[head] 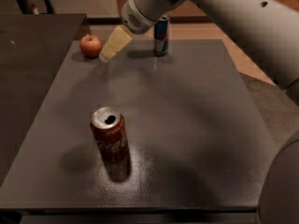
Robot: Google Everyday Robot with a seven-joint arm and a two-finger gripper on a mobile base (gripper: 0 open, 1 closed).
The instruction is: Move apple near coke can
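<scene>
The gripper (107, 54), its spread not discernible, is held beside the apple (91, 45) at the far left corner, presumably for grasping.

Small round red apple (91, 45), yellowish patches, short stem up (shorter than the can), resting at the far left of the dark tabletop (196, 120). Just beside it on the right, gripper (107, 55), angled down. Well apart, toward the near edge: dark red coke can (110, 139), upright, white script, silver top opened.
</scene>
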